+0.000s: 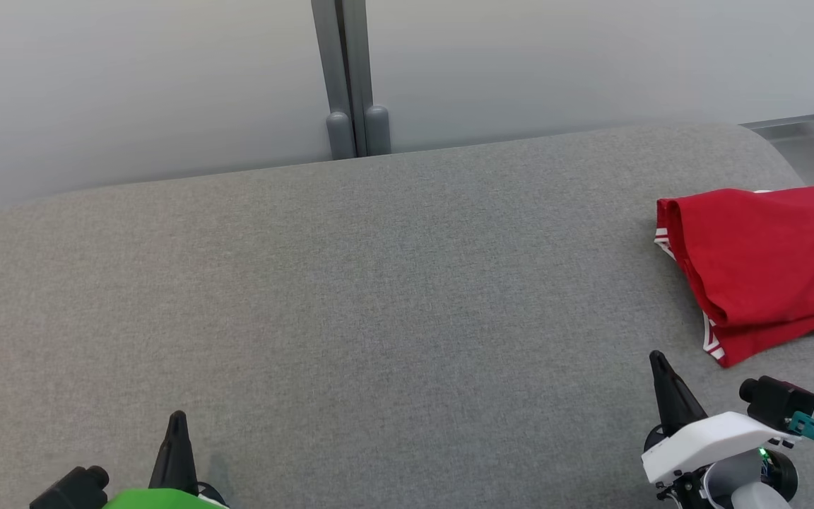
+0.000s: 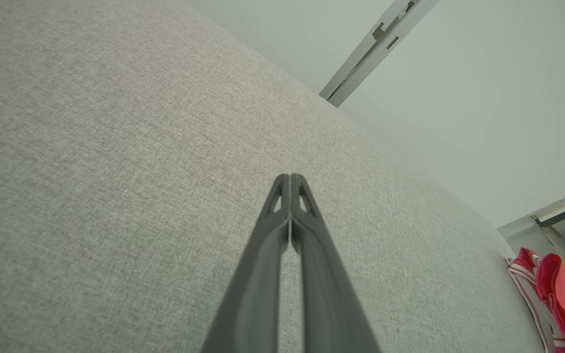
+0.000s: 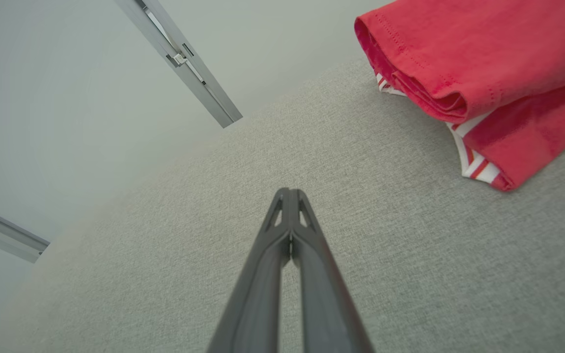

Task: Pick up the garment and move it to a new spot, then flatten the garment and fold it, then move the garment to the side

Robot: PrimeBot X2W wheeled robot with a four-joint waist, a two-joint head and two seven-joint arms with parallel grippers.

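You have soft, even light in all three views, bright enough, with no glare. The grey fabric surface [image 1: 379, 283] shows its weave sharply in the head view and looks paler, a little washed out, in the left wrist view. Shadows are faint: a thin dark line under the red garment [image 1: 767, 261] and a dim patch beside the left gripper [image 1: 178, 417]. In each wrist view the fingers blur toward the bottom edge, and the surface's far edge bows.
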